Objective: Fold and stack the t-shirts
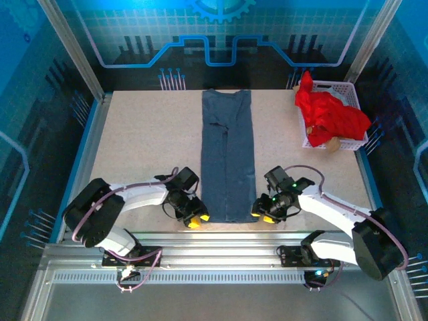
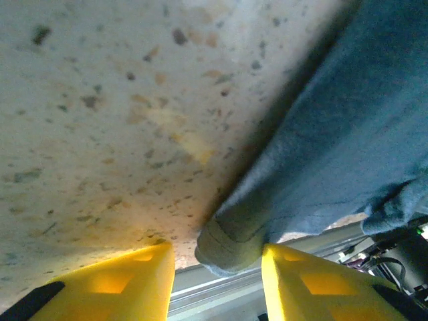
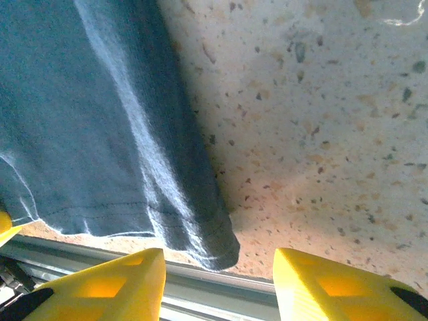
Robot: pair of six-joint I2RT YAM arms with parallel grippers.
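Spread hands (image 1: 196, 220) (image 1: 263, 216) at t-shirt (image 1: 227, 154) hem corners

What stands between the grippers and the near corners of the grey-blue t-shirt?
Nothing visible does. The left gripper has its open fingers flanking one near corner of the grey-blue t-shirt. The right gripper frames the other corner, with only bare table between.

White-black arms (image 1: 137, 194), yellow gripper fingers (image 2: 120, 284)
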